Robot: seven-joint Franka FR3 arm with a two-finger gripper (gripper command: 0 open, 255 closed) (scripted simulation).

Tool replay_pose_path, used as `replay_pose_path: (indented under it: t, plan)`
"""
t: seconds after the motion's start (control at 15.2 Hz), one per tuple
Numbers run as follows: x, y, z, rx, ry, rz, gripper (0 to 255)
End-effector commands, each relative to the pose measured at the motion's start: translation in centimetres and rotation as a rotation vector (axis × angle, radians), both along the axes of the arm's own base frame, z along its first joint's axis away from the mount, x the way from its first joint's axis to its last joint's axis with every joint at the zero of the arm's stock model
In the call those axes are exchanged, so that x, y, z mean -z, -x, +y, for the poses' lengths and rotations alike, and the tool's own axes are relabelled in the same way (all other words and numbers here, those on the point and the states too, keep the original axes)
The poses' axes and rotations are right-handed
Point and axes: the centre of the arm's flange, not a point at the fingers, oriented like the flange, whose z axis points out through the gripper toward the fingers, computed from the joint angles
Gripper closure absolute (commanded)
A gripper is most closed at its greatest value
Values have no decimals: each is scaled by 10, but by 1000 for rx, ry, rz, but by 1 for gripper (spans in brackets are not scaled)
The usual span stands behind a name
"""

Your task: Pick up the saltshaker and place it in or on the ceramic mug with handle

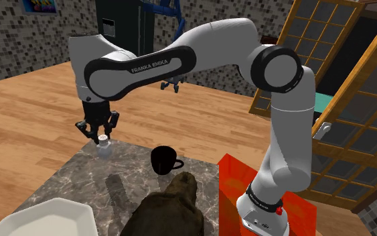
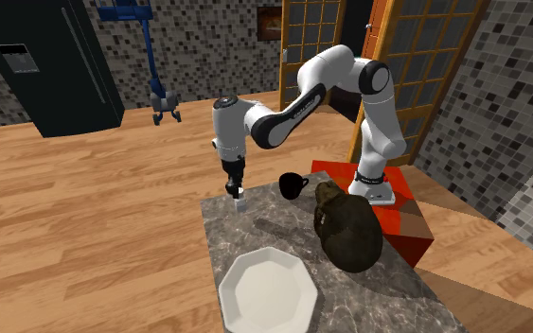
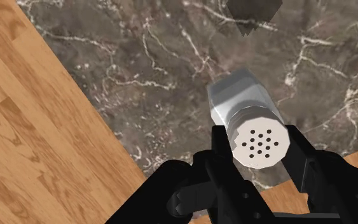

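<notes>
The grasp is the step in hand. In the wrist view the tool (image 3: pixel 258 145) pinches the saltshaker (image 3: pixel 244 105) at its perforated white cap, with a black finger pressed to each side. In the shoulder view the shaker is at the left centre of the frame, over the far corner of the marbled counter (image 1: pixel 86 171). I cannot tell whether its base rests on the stone or hangs just above it. The black mug (image 1: pixel 163 159) stands near it, toward the frame's centre, upright, with its handle pointing right. Next, I judge, comes a straight lift, then a short carry rightward over the mug's mouth. The shaker must then be lowered clear of the rim before release.
</notes>
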Motion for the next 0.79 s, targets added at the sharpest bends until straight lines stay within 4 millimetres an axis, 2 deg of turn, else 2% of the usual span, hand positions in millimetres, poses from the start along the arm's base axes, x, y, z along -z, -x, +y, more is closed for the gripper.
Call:
replay_pose_path:
  t: [0.0, 0.73]
  plan:
    - [-11, 1, 0, 0, 0, 0, 255]
    - [-69, 1, 0, 0, 0, 0, 255]
